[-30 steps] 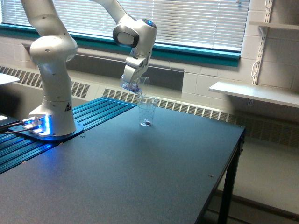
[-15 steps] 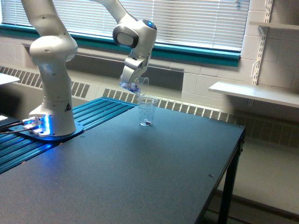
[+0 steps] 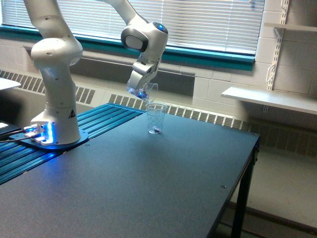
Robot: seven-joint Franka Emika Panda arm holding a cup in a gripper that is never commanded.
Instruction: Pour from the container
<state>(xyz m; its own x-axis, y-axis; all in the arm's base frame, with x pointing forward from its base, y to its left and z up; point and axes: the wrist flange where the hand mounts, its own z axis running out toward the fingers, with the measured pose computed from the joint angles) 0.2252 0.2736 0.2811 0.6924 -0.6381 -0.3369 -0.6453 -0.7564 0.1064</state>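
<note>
Raised and tipped: small clear plastic cup (image 3: 146,90), clamped in white gripper (image 3: 141,85) jaws. Reddish-purple contents barely discernible. Mouth angled down toward exterior view's right, just above speckled clear cup (image 3: 156,119) on dark table (image 3: 148,183).

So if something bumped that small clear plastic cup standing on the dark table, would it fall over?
Probably. The clear speckled plastic cup looks thin-walled and nearly empty, so likely very light. It tapers to a narrow base on the dark table, so it may tip or slide.
</note>
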